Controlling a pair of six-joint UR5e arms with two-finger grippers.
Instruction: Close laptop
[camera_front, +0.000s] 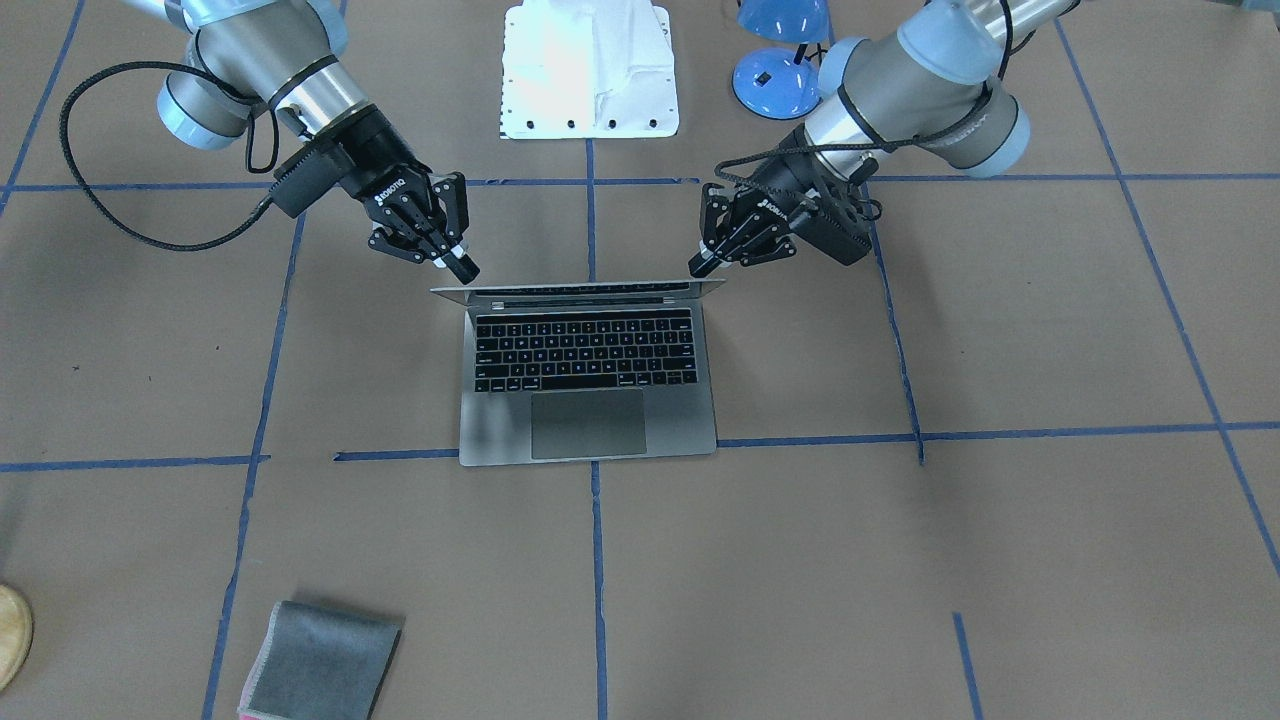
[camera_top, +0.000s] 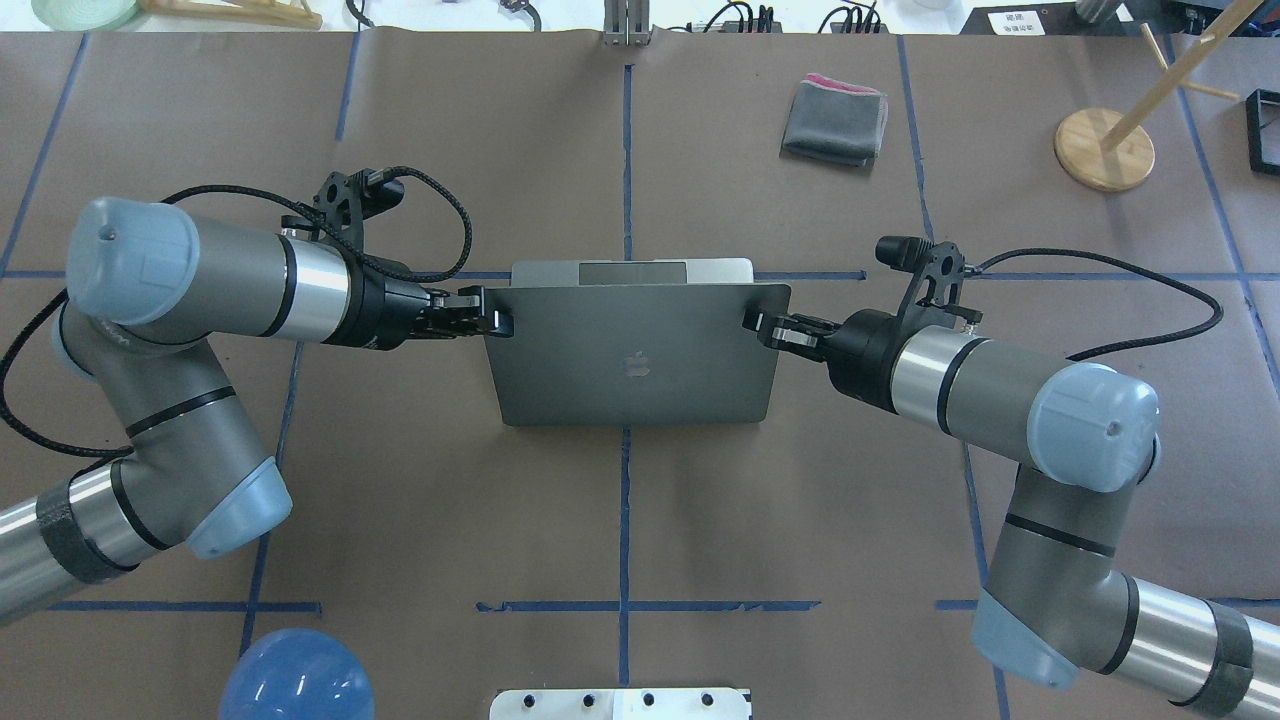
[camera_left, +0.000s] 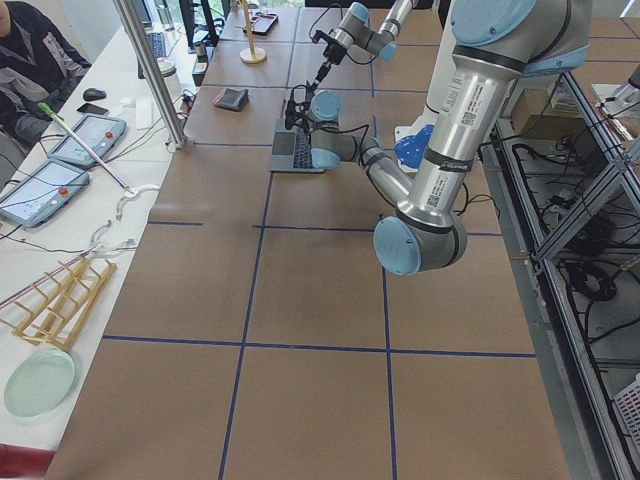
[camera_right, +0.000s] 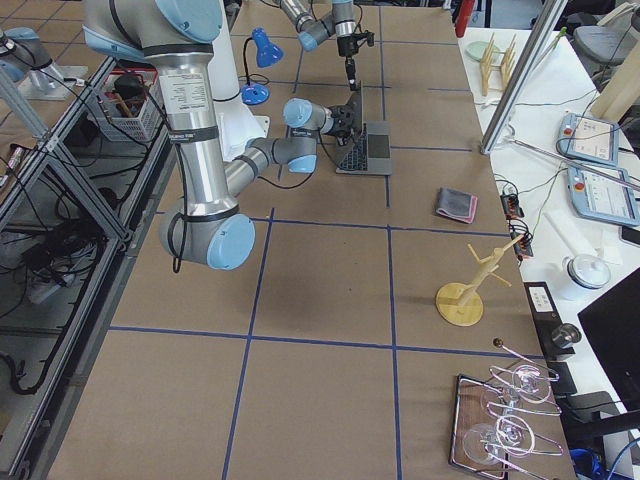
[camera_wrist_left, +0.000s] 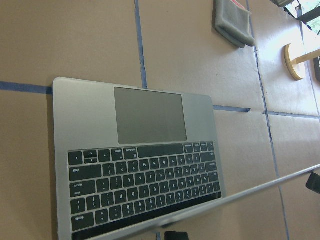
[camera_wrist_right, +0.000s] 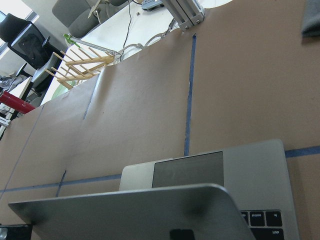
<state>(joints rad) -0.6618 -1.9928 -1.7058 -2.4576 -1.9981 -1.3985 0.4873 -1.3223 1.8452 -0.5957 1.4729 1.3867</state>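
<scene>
Overhead exterior: my left claw (camera_top: 495, 322) and right claw (camera_top: 762, 325) both closed, gripping open laptop (camera_top: 632, 345) lid's upper corners.

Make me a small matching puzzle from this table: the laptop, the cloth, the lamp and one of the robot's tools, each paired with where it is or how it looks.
Things:
1. laptop
2. cloth
3. lamp
4. left tool

Descriptions:
A. blue, by the robot's base
B. at an upper corner of the laptop
C. open, keys showing
D. folded, on the table's far side from the robot

Pairs: 1-C, 2-D, 3-A, 4-B.
</scene>
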